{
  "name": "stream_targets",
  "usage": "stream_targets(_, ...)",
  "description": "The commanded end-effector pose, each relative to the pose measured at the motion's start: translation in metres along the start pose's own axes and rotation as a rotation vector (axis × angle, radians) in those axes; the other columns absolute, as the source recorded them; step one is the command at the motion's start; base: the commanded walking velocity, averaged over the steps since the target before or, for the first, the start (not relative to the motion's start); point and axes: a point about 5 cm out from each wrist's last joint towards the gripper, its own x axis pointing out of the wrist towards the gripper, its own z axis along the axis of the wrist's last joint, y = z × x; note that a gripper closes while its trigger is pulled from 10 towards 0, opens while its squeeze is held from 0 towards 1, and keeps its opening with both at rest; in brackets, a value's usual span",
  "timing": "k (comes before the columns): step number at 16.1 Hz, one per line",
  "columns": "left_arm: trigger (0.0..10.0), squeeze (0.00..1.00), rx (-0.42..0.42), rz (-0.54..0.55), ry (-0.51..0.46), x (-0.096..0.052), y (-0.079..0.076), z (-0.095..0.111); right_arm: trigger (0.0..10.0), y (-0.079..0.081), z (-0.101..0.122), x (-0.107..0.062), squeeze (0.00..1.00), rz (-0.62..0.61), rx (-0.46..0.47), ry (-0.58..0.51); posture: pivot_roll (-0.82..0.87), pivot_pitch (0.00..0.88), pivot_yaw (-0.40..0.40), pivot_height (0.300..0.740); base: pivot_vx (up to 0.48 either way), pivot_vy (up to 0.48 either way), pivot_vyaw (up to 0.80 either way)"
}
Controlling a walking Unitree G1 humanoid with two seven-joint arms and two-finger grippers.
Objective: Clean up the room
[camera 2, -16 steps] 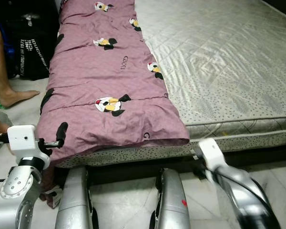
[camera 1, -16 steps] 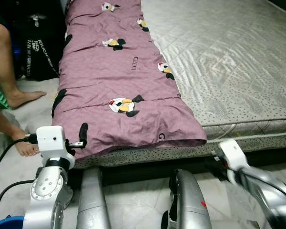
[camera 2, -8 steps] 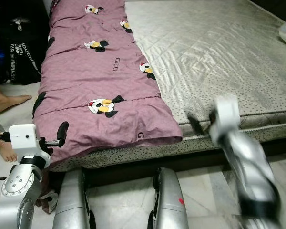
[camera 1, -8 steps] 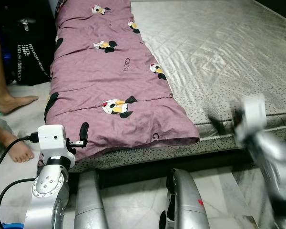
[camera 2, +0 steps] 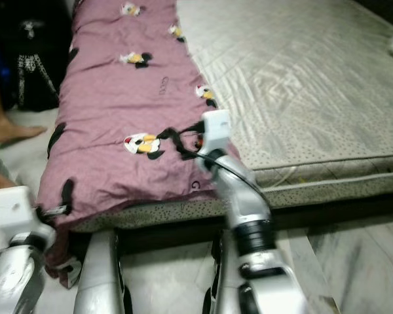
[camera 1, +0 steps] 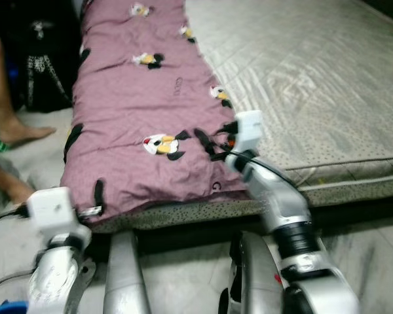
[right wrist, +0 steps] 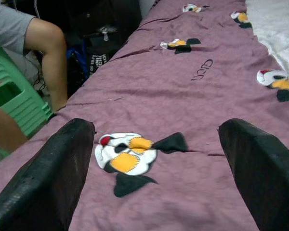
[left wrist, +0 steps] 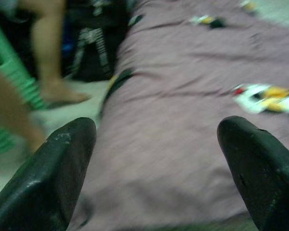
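Our right gripper point(camera 1: 213, 145) has swung up from below the mattress edge and across onto the purple quilt point(camera 1: 137, 111); its spread fingers point(right wrist: 43, 178) now flank a cartoon patch point(right wrist: 130, 156). Our left gripper point(camera 1: 97, 199) has shifted slightly at the quilt's near corner.

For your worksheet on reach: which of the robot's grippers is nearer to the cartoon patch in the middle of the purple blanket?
Right. The right gripper hovers open just beside the cartoon patch on the purple blanket; the left gripper is at the blanket's near corner.
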Motion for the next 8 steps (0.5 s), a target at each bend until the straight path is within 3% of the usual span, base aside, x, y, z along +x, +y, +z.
stream_targets(1,10.0,0.0,0.014,0.052,-0.007,-0.008,0.009,0.005,10.0,0.009,-0.002,0.006,1.0,0.0,-0.023,-0.012,0.17,0.146,-0.042,0.522,0.0,0.0,0.0)
stream_targets(2,10.0,0.0,0.025,0.077,0.0,-0.021,0.018,0.007,10.0,0.019,-0.006,0.011,1.0,0.003,0.009,-0.022,0.19,0.179,-0.043,0.522,0.0,0.0,0.0)
stream_targets(5,10.0,0.0,0.037,0.1,0.06,-0.043,0.023,0.005,10.0,0.035,-0.015,0.025,1.0,-0.013,0.039,-0.013,0.23,0.238,-0.046,0.522,0.0,0.0,0.0)
stream_targets(8,10.0,0.0,0.027,0.073,0.072,-0.051,0.017,0.01,10.0,0.054,-0.023,0.041,1.0,0.01,0.005,0.044,0.24,0.271,-0.043,0.522,0.0,0.0,0.0)
